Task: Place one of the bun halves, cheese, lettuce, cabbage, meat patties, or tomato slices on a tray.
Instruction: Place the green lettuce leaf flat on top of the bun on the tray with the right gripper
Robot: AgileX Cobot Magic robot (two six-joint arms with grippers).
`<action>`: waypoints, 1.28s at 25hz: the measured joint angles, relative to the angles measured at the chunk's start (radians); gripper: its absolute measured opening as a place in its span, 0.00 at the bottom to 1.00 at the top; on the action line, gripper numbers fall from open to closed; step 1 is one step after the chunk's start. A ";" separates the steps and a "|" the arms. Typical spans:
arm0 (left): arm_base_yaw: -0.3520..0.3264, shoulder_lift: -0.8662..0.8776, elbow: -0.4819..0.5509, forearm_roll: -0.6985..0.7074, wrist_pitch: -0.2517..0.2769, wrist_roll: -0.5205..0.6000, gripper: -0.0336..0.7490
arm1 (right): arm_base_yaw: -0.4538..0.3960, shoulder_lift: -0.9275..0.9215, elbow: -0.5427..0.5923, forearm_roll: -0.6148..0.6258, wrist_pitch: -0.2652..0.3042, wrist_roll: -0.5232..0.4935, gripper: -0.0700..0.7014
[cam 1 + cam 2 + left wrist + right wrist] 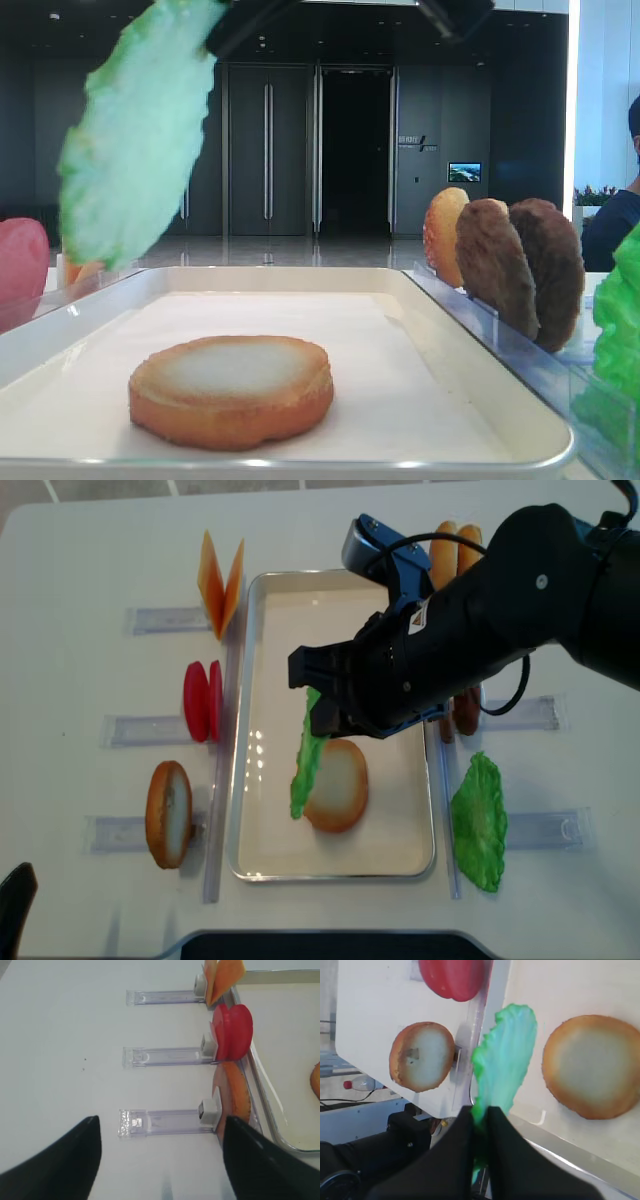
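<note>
A lettuce leaf [305, 760] is held pinched by one edge in the right pincer [479, 1122], whose jaws are seen closed on it in the right wrist view. The leaf is carried above the white tray [262, 850], hanging edge-on with its long axis running down and away from the pincer, its free end just left of the bun half [337, 785] that is already laid flat-face up on the tray. That relation is what the coming move is judged to turn on: the leaf hangs beside the bun rather than squarely over it, so a small shift to the right would probably be needed if it is meant to be laid on top. The right arm is clearly the nearer one. The left pincer [160, 1160] is held open over the counter [65, 1020] to the left of the tray, near the clear stands holding a second bun half [168, 813], the tomato slices [202, 701] and the cheese [220, 583]. Meat patties [520, 265] and another lettuce leaf [479, 821] are kept on the right side.
</note>
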State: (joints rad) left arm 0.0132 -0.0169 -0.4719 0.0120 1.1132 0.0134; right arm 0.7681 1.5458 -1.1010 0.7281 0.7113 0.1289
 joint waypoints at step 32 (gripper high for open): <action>0.000 0.000 0.000 0.000 0.000 0.000 0.78 | -0.089 0.131 0.008 0.234 -0.029 -0.258 0.18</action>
State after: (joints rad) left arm 0.0132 -0.0169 -0.4719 0.0120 1.1132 0.0134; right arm 0.6790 1.6772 -1.0932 0.9616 0.6828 -0.1292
